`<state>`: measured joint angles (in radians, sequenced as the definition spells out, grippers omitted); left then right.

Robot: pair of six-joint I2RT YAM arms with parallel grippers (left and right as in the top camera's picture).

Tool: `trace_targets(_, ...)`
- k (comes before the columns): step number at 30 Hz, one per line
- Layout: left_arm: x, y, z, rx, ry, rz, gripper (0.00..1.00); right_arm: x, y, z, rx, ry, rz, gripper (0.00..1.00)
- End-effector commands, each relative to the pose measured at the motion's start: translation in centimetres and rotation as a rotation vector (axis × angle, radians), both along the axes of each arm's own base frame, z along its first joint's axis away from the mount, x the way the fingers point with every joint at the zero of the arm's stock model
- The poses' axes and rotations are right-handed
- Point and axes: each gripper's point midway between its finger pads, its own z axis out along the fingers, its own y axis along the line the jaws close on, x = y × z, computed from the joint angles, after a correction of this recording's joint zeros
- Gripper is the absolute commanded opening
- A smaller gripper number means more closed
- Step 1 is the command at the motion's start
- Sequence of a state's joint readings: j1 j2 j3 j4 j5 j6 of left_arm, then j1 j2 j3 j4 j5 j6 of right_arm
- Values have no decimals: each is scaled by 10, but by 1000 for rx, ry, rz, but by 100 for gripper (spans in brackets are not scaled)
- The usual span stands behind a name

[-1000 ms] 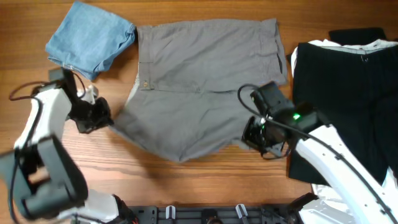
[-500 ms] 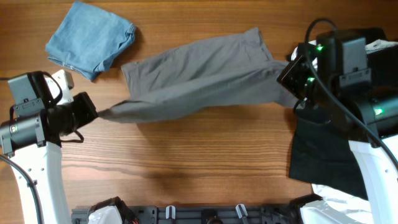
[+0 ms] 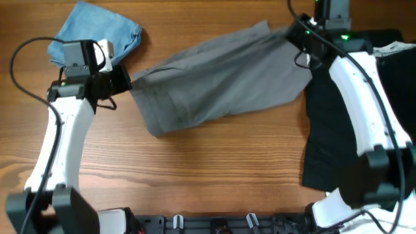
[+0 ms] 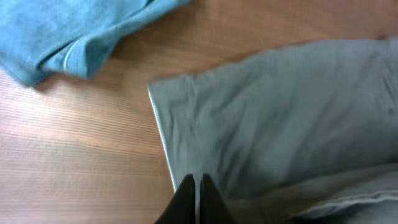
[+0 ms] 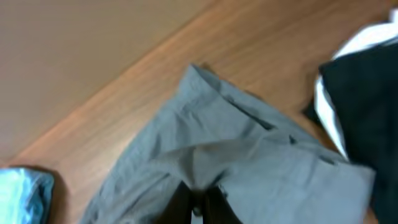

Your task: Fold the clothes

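grey shorts (image 3: 221,81) stretched slantwise across upper worktop (image 3: 214,175), bare wood below | left end effector (image 4: 194,183) pinching hemmed left edge | right end effector (image 5: 199,196) pinching creased upper-right corner | wrist views show soft wrinkles | light-blue garment (image 3: 91,32) just beside, left; black shorts (image 3: 351,130) meet right edge

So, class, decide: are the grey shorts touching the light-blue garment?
Apart. The left wrist view shows a strip of bare table running between the edge of the grey shorts and the light-blue garment.
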<state>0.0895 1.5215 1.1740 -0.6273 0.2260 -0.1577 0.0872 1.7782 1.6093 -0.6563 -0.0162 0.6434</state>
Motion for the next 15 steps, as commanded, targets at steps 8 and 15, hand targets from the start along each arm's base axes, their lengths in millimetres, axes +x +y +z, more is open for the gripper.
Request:
trace_targets(8,32,-2,-94,-9,148,44,83,81,33,-87,-12,-112,289,76)
trace_targets(15,-24,-18,-110,-54,367,7,84,1,-15,-59,26,112,309,77)
